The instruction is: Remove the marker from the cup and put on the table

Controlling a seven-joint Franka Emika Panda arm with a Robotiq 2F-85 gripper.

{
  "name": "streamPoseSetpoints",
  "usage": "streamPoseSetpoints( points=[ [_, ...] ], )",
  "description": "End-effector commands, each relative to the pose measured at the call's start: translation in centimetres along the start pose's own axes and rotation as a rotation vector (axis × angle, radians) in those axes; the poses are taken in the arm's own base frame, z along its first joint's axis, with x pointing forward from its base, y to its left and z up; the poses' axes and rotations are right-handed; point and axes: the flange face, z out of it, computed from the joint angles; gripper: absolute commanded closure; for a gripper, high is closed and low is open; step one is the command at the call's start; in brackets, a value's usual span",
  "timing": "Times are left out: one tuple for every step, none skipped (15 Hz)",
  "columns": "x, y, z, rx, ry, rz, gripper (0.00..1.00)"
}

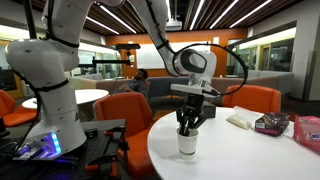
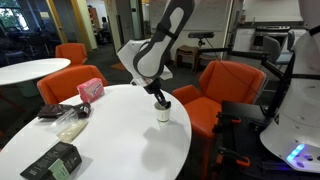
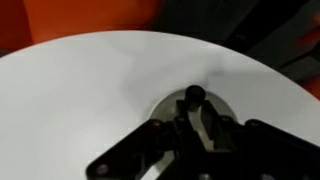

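The cream-white cup stands upright near the edge of the round white table; it shows in both exterior views. In the wrist view its rim curves round the dark marker, which stands in it. My gripper points down at a slant into the cup's mouth. Its fingers are drawn together on the marker's upper end. In both exterior views the fingers hide the marker.
A pink box, a clear bag and a dark boxy container lie on the table away from the cup. Orange chairs ring the table. A smaller round white table stands farther back.
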Motion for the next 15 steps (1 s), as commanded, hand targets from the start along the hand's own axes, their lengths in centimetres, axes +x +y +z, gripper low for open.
streamPoseSetpoints(
  points=[
    [0.5, 0.0, -0.3, -0.012, -0.039, -0.009, 1.00],
    [0.5, 0.0, -0.4, -0.019, -0.037, -0.007, 0.96],
    [0.5, 0.0, -0.6, -0.026, -0.038, -0.003, 0.95],
    [0.4, 0.1, -0.8, -0.029, -0.037, -0.002, 0.95],
    [0.2, 0.1, -1.1, -0.029, -0.039, -0.006, 0.95],
    [-0.2, 0.0, -1.5, -0.035, -0.044, -0.015, 0.95],
    [-0.6, -0.1, -1.8, -0.030, -0.049, -0.026, 0.95],
    [-1.1, -0.4, -2.2, -0.043, -0.056, -0.028, 0.95],
    [-1.6, -0.6, -2.7, -0.041, -0.058, -0.044, 0.95],
    [-2.2, -0.8, -3.3, -0.047, -0.065, -0.052, 0.95],
    [-2.9, -1.1, -3.9, -0.055, -0.078, -0.055, 0.95],
    [-3.8, -1.5, -4.6, -0.058, -0.081, -0.073, 0.95],
    [-4.7, -1.8, -5.2, -0.078, -0.083, -0.062, 0.95],
    [-5.6, -2.2, -5.9, -0.101, -0.070, -0.060, 0.95],
    [-6.5, -2.5, -6.5, -0.120, -0.043, -0.051, 0.95]
  ],
)
